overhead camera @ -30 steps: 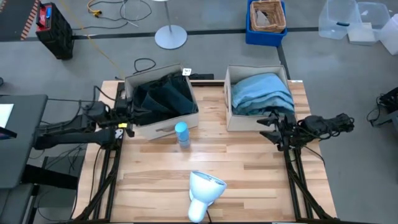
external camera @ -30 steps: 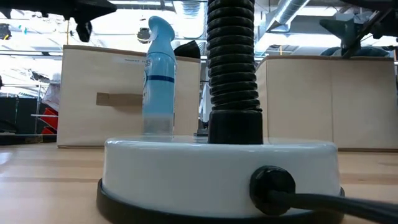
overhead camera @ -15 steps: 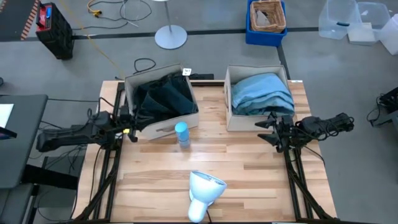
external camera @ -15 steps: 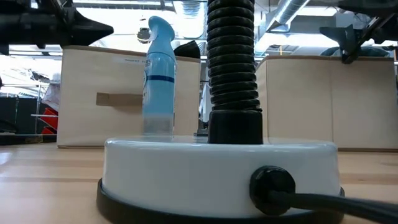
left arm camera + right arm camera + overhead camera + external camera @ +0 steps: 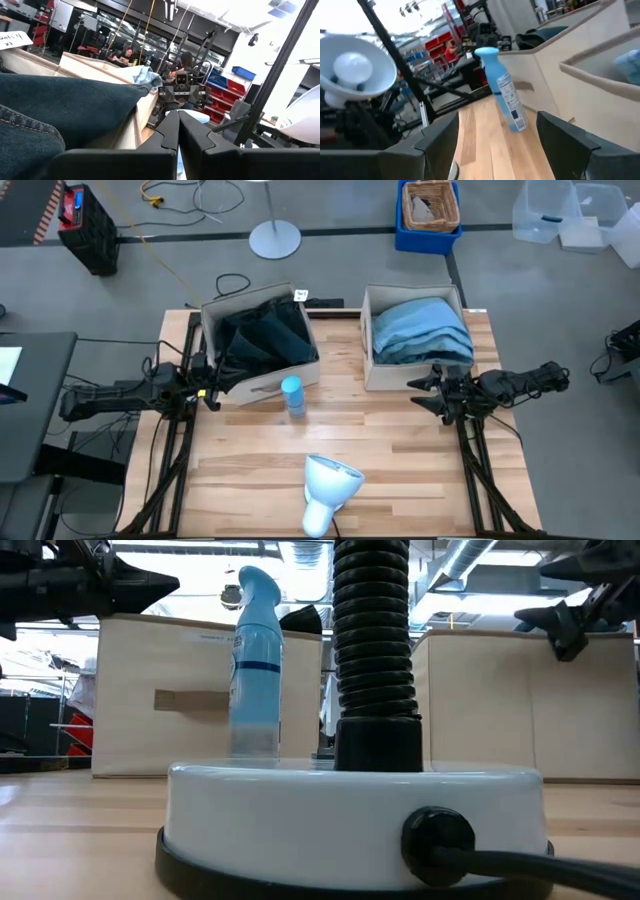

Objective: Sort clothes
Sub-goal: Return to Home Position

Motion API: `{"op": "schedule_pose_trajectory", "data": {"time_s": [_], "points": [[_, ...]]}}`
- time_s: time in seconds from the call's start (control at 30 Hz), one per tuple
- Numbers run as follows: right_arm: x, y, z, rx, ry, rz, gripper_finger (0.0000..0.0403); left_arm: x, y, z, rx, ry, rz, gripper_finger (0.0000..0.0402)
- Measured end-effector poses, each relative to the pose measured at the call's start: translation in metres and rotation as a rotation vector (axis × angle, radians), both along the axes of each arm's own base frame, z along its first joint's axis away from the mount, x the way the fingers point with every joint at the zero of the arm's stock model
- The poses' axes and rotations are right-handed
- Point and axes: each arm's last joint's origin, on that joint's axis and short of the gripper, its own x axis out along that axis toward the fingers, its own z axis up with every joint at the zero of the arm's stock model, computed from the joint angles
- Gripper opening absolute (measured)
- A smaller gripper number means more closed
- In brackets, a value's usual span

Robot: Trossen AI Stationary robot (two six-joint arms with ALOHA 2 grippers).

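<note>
Dark teal-black and black clothes lie piled in the left beige box. Turquoise and grey-blue clothes lie piled in the right beige box. My left gripper hovers at the left box's near left corner, shut and empty; its wrist view shows the dark cloth beside it. My right gripper hovers just in front of the right box, open and empty; its fingers stand wide apart in its wrist view.
A blue spray bottle stands upright on the table between the boxes, near the left box's front wall. A white lamp stands at the table's near edge. Bare wood lies between the two grippers.
Both grippers have come down, the left one also a little toward the table's near edge, away from the boxes. My left gripper has stayed about level. The clothes have stayed in the boxes.
</note>
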Motion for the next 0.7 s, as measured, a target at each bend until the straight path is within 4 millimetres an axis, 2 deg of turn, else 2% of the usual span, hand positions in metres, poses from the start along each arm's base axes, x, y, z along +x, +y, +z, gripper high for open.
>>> {"op": "schedule_pose_trajectory", "data": {"time_s": [0.2, 0.3, 0.6, 0.7], "points": [[0.0003, -0.0014, -0.0031, -0.003, 0.031, -0.035, 0.0285, 0.0010, -0.0012, -0.0049, 0.027, 0.061, -0.040, 0.0000], [0.0004, -0.0014, -0.0043, 0.009, 0.043, -0.035, 0.0285, 0.0016, -0.0023, -0.0094, -0.016, 0.100, -0.085, 0.0000], [0.0004, -0.0012, -0.0043, 0.022, 0.042, -0.033, 0.0285, 0.0018, -0.0034, -0.0096, -0.005, 0.106, -0.114, 0.0000], [0.0004, -0.0012, -0.0043, 0.021, 0.042, -0.033, 0.0285, 0.0019, -0.0033, -0.0082, 0.051, 0.091, -0.106, 0.0000]]}}
